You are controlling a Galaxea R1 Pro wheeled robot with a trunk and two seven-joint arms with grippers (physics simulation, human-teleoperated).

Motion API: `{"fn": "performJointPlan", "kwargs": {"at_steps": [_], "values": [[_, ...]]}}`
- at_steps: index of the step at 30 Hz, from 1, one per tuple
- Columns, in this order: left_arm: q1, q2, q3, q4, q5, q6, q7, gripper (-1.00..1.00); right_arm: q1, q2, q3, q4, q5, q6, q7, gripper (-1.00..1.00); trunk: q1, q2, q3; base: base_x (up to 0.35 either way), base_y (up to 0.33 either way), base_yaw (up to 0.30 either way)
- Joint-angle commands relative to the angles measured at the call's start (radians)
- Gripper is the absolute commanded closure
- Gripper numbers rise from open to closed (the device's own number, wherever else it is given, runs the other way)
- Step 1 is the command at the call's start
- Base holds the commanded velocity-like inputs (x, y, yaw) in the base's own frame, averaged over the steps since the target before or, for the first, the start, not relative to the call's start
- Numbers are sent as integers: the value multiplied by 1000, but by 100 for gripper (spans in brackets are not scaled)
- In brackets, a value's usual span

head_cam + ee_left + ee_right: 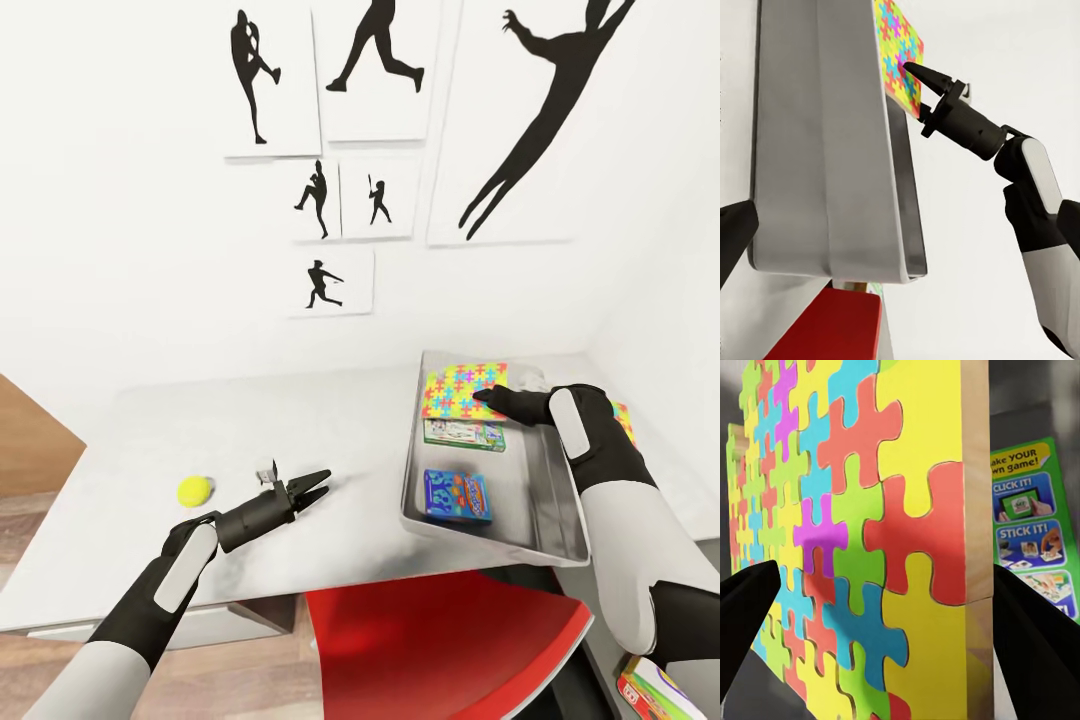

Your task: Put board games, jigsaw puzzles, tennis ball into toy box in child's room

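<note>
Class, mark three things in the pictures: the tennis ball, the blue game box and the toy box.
tennis ball (195, 490), head view, its middle.
blue game box (457, 496), head view, middle of its printed lid.
toy box (492, 541), head view, near rim.

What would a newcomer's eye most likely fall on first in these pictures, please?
Probably the bright jigsaw puzzle box, at the far end of the grey toy box, with the right claw at its edge. Next, the yellow-green tennis ball lying alone on the table, near the left claw.
</note>
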Motion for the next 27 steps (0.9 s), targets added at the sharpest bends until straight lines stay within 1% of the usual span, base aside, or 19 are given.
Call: {"fn": "performJointPlan", "kwargs": {"at_steps": [1, 27], "values": [[-1, 1, -2, 0, 7, 6, 1, -100, -1, 0, -2, -1, 5, 5, 7, 100, 1, -2, -3, 0, 0, 0], [-1, 1, -2, 0, 8, 6, 1, -100, -1, -1, -2, 0, 5, 3, 7, 100, 1, -2, -41, 0, 0, 0]]}}
